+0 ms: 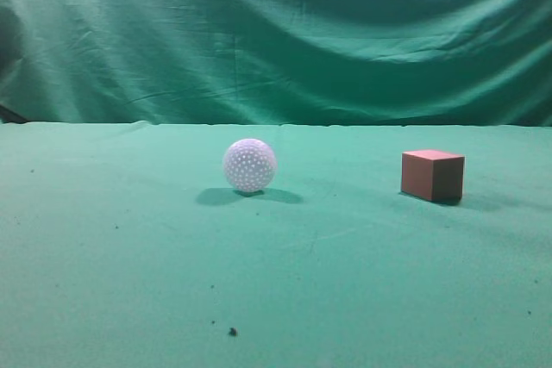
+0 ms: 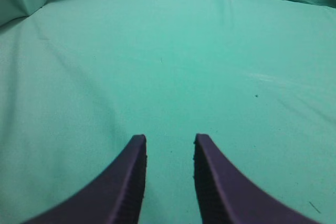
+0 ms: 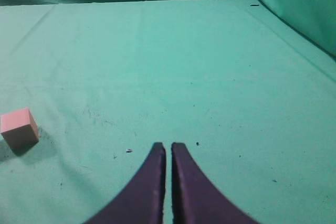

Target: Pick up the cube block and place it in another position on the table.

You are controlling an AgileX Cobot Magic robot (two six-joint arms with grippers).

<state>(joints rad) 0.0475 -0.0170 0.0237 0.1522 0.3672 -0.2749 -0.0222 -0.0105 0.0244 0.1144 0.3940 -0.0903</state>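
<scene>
The cube block (image 1: pixel 432 175) is a small reddish-brown cube resting on the table (image 1: pixel 129 282) at the right of the exterior view. It also shows in the right wrist view (image 3: pixel 19 128), far left of my right gripper (image 3: pixel 168 146), which is shut and empty over bare cloth. My left gripper (image 2: pixel 169 139) is open and empty above bare green cloth; the cube does not show in its view. Neither gripper shows in the exterior view.
A pale pink-lilac ball with white dots sits on the table left of the cube. A draped green curtain (image 1: pixel 276 32) hangs behind the table. Dark specks (image 1: pixel 232 331) dot the cloth near the front.
</scene>
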